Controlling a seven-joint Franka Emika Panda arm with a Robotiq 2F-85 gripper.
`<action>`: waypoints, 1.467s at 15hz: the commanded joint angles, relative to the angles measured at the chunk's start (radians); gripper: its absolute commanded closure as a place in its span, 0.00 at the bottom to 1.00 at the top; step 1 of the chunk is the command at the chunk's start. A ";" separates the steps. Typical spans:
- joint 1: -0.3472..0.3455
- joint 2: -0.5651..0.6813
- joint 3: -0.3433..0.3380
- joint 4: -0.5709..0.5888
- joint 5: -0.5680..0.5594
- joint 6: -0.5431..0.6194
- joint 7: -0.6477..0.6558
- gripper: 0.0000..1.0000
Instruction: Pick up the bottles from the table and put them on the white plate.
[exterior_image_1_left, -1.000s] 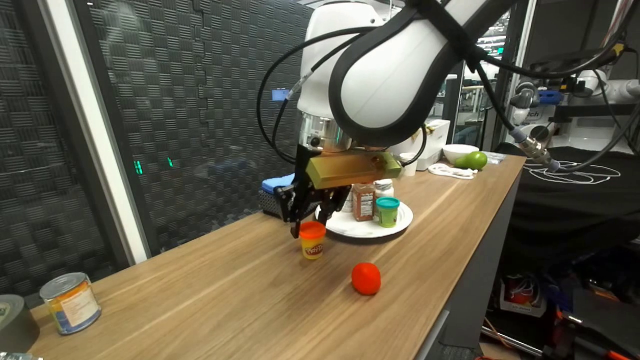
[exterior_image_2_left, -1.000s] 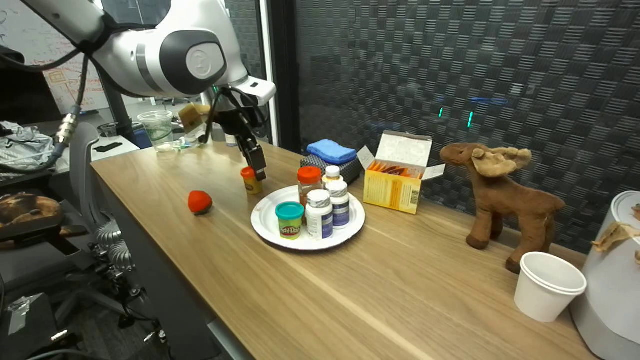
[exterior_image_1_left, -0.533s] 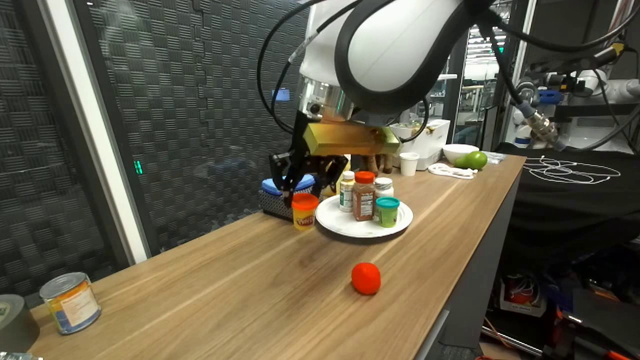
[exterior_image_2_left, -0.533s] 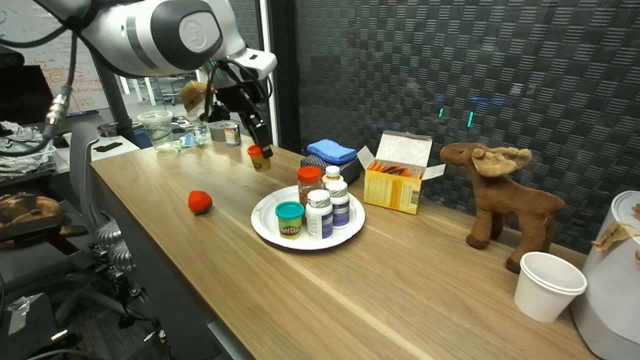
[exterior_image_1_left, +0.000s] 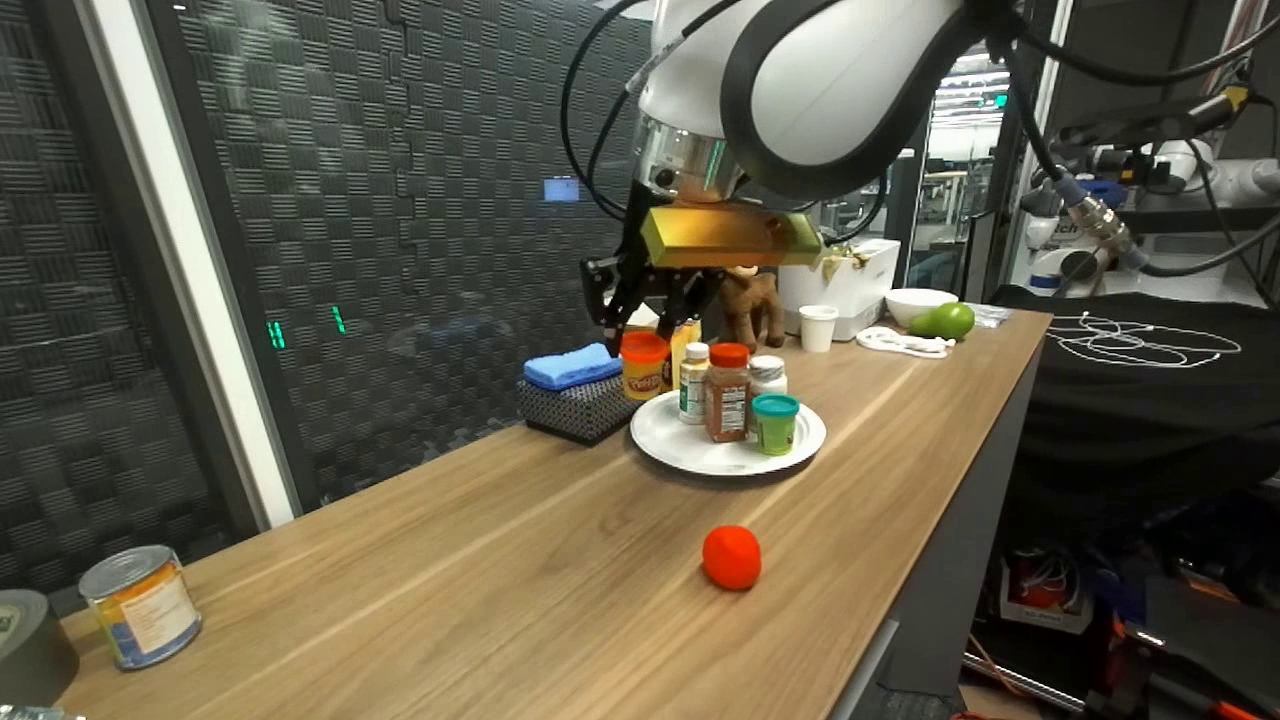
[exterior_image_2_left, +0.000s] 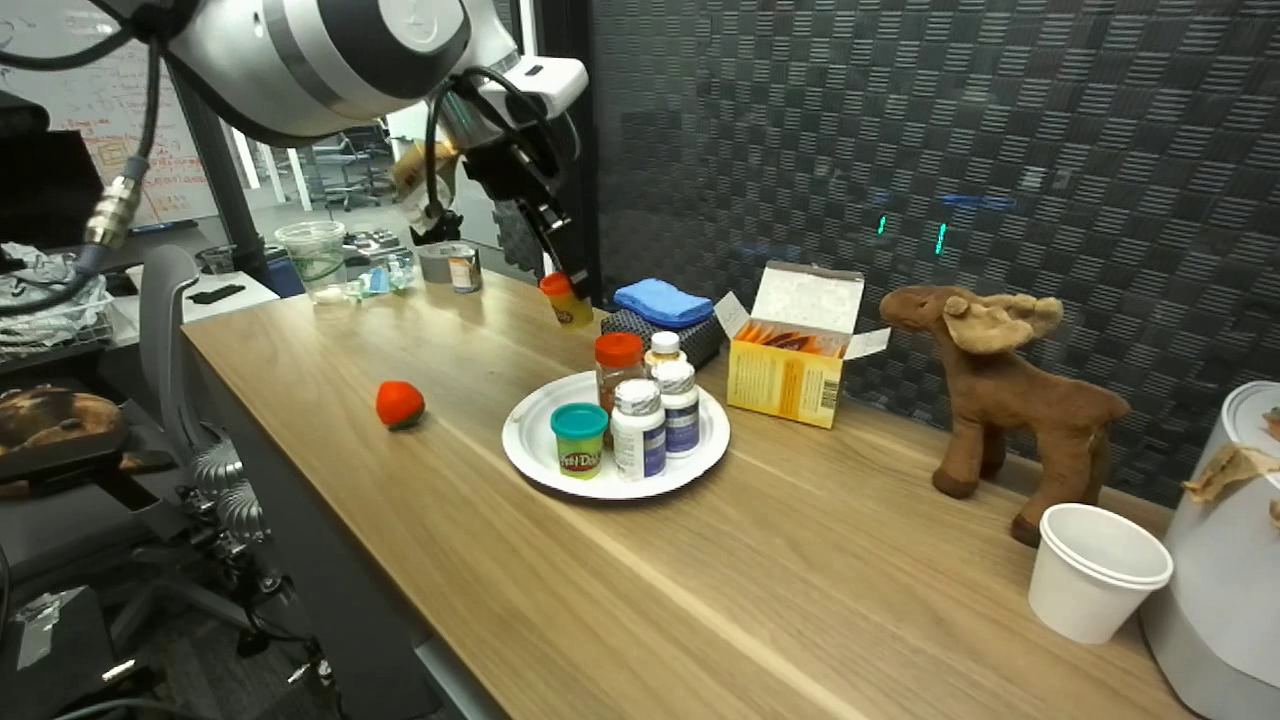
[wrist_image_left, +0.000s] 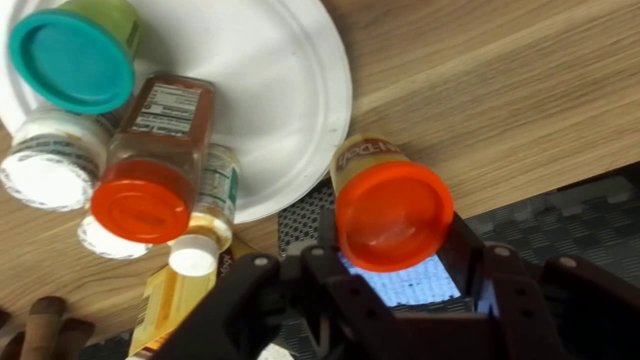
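A short orange-lidded bottle (wrist_image_left: 395, 215) with a yellow body is pinched between the fingers of my gripper (wrist_image_left: 392, 227), which is shut on it. It hangs in the air, slightly tilted, above the table (exterior_image_1_left: 480, 560) and beside the white plate (wrist_image_left: 280, 100), as an exterior view shows the bottle (exterior_image_2_left: 567, 302) off the wood. Standing on the plate are a teal-lidded bottle (exterior_image_2_left: 579, 440), a reddish-brown bottle (exterior_image_1_left: 728, 400) with a red cap, and three white-capped bottles, among them a front one (exterior_image_2_left: 639, 435). In the wrist view the plate's rim lies just left of the held bottle.
A dark mesh box (exterior_image_1_left: 580, 410) topped by a blue cloth (exterior_image_2_left: 662, 302) stands close behind the plate. Beside it is an open yellow box (exterior_image_2_left: 785, 385), then a plush moose (exterior_image_2_left: 1030, 400). A red round object (exterior_image_1_left: 732, 557) lies nearer the front edge; a metal can (exterior_image_1_left: 145, 605) stands farther off.
My gripper has risen with the orange-lidded bottle in its grasp and shifted toward the plate and the mesh box. The bottles on the plate have stayed where they were.
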 joint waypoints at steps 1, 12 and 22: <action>-0.021 0.011 -0.029 0.000 -0.072 0.003 0.056 0.72; -0.037 0.103 -0.047 0.035 -0.029 -0.010 0.032 0.72; -0.036 0.122 -0.050 0.063 0.002 -0.009 0.016 0.08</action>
